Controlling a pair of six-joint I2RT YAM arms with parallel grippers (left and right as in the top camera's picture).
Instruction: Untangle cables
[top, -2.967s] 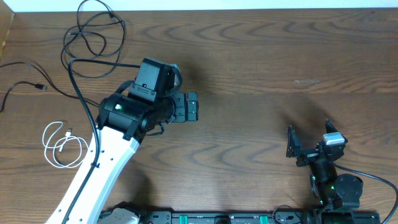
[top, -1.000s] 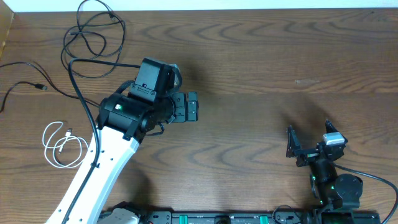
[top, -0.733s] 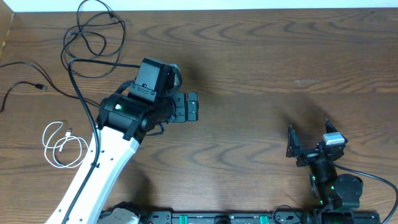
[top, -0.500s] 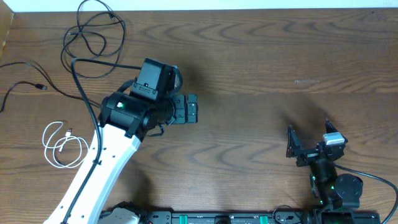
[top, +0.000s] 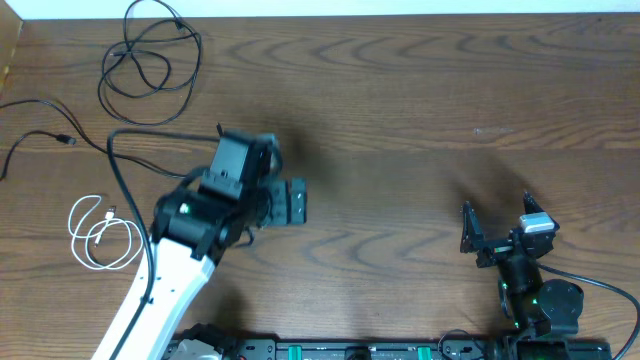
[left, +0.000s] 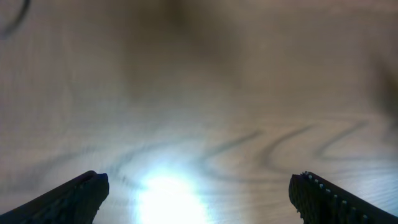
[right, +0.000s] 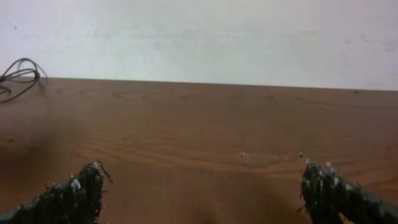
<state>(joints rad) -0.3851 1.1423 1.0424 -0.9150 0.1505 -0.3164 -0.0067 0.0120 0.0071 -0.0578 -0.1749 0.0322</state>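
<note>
A black cable (top: 150, 55) lies coiled at the far left of the table. A second black cable (top: 35, 140) trails in from the left edge with a small plug end. A white cable (top: 100, 232) lies coiled at the near left. They lie apart from one another. My left gripper (top: 297, 200) is open and empty over bare wood, right of the cables; its wrist view (left: 198, 196) shows blurred wood and a bit of black cable at the top left. My right gripper (top: 497, 232) is open and empty at the near right. Its wrist view (right: 202, 193) shows the far black coil (right: 18, 73) at the left.
A thick black arm cable (top: 125, 175) runs beside the left arm, between the white coil and the black ones. A pale wall (right: 205, 37) stands behind the table's far edge. The arm bases stand along the near edge.
My left arm has drawn back toward the near edge and slightly left; its gripper stays open and empty. The cables and the right arm have not moved.
</note>
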